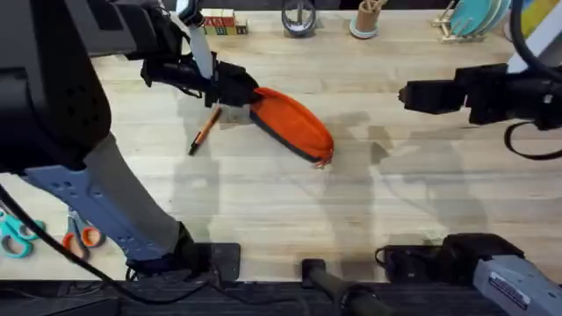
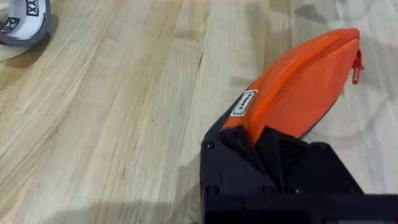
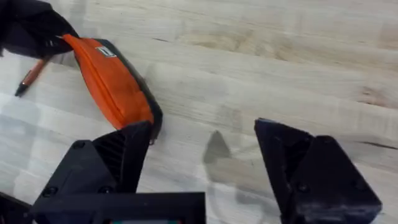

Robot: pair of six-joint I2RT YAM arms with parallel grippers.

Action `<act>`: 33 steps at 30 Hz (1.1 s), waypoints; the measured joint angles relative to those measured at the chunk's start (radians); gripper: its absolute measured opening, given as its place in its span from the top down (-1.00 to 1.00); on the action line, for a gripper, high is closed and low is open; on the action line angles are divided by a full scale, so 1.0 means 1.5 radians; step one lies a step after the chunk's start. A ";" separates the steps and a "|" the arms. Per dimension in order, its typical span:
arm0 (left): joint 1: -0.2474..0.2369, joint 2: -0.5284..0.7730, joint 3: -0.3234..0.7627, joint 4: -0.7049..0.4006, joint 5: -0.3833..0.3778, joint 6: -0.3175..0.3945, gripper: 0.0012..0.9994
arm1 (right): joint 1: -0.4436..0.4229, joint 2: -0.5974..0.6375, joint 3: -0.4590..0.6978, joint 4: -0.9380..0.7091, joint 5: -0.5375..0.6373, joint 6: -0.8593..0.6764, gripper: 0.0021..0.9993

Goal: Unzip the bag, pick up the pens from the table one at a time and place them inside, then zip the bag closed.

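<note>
The orange bag lies slanted on the light wood table, its zipper looking closed and its small pull tab at the far end. My left gripper is shut on the bag's near end; in the left wrist view the black fingers pinch the fabric just below a white label. A slim orange pen lies on the table just left of the bag, under the left arm. My right gripper hovers to the right of the bag, well apart from it, open with nothing between its fingers.
Orange-handled scissors and a teal pair lie at the front left. Along the back edge stand wooden blocks, a tape roll, a cup and a rack with plates.
</note>
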 joint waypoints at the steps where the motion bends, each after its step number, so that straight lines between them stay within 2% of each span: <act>1: 0.000 0.000 0.000 0.000 0.000 0.000 0.91 | 0.000 0.000 0.000 0.000 0.000 0.000 -1.00; 20: 0.000 0.000 0.000 0.001 0.000 0.000 0.91 | 0.000 0.000 0.000 -0.006 -0.011 0.008 -0.99; 33: 0.000 0.000 0.000 0.001 0.000 0.000 0.91 | 0.000 0.000 0.000 -0.135 -0.055 0.016 -0.99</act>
